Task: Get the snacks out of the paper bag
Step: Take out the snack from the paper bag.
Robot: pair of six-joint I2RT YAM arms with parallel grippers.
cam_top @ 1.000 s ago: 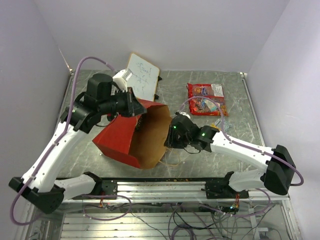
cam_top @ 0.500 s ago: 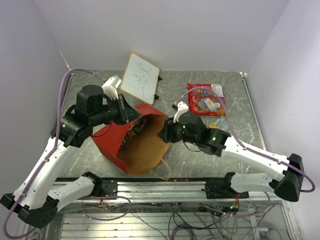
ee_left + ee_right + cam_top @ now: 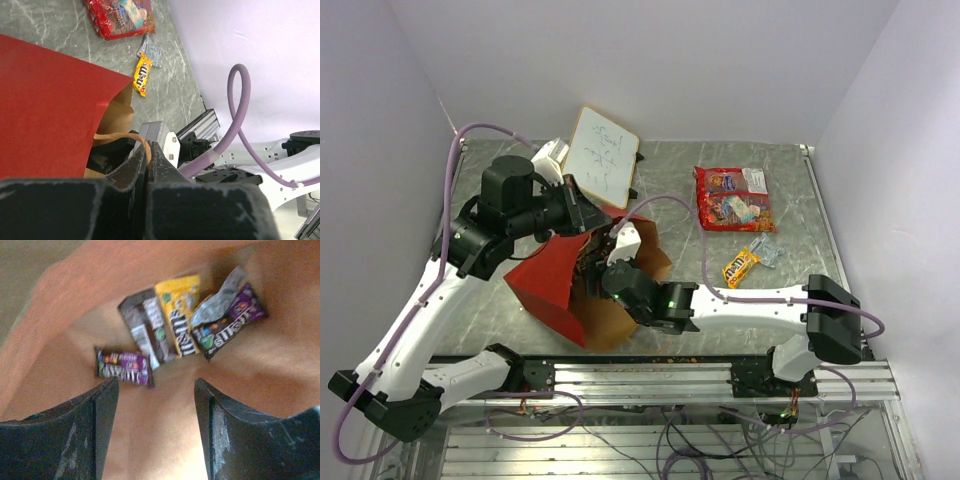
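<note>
A red paper bag (image 3: 545, 278) with a brown kraft lining lies tipped over on a grey marbled table (image 3: 670, 170), its open mouth turned toward the near right. It is the largest thing on the table and sits left of centre.

The left gripper (image 3: 147, 167) reaches down to the upper rim of the bag. Its two dark fingers are pressed tight together on the bag's tan twisted-paper handle (image 3: 117, 135), which loops out from between them beside the rim.

The right arm stretches across from the right, and its wrist disappears into the mouth of the bag. Seen from its own camera, the right gripper (image 3: 155, 425) is inside the bag with its two dark fingers spread well apart and nothing between them.

Just past those fingertips, a cluster of small shiny snacks lies on the brown paper. A dark packet with purple print (image 3: 123, 368) is nearest, close to the left-hand finger. Behind it lie a dark brown packet (image 3: 142, 325) and a bright yellow packet (image 3: 181, 315), touching side by side. A crumpled silver packet (image 3: 220, 297) rests partly over a dark purple packet (image 3: 232, 322). This view is slightly blurred.

Other snacks lie outside on the table. A large flat red candy bag (image 3: 732, 197) sits toward the far right. Nearer, well apart from the paper bag, a small yellow packet on the table (image 3: 740, 267) lies just beside a small silver wrapper (image 3: 767, 254).

A white whiteboard (image 3: 602, 153) stands tilted behind the paper bag.
</note>
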